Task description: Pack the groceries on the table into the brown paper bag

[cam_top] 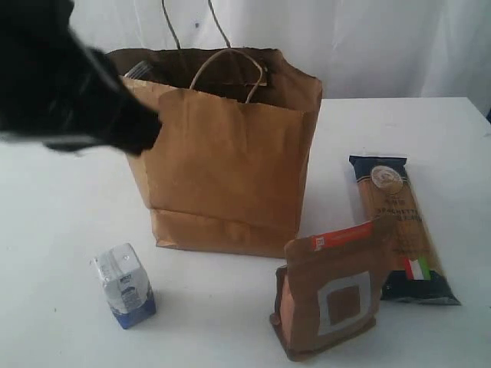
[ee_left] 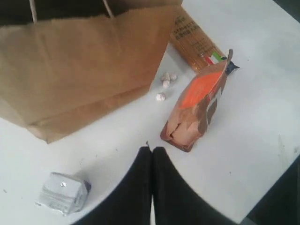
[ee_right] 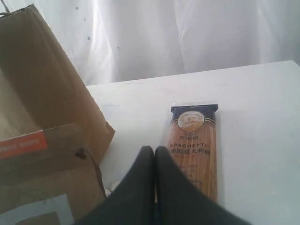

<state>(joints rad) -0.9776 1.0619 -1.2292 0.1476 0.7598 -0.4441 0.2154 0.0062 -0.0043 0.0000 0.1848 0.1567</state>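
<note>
The brown paper bag (cam_top: 230, 153) stands open in the middle of the white table (cam_top: 61, 230). Three groceries are outside it: a small blue-white carton (cam_top: 124, 285) at front left, a brown pouch with an orange strip (cam_top: 334, 295) upright at front right, and a long spaghetti packet (cam_top: 399, 226) lying flat on the right. My left gripper (cam_top: 152, 126) is a dark blur against the bag's upper left edge. It is shut and empty (ee_left: 152, 149), held high above the table. My right gripper (ee_right: 154, 149) is shut and empty beside the spaghetti packet (ee_right: 193, 140).
A few small white bits (ee_left: 165, 79) lie on the table by the bag's base, near the pouch. A white curtain (cam_top: 368, 46) hangs behind the table. The bag's cord handles (cam_top: 230, 65) stick up from its rim. Something grey (cam_top: 138, 70) shows inside the bag.
</note>
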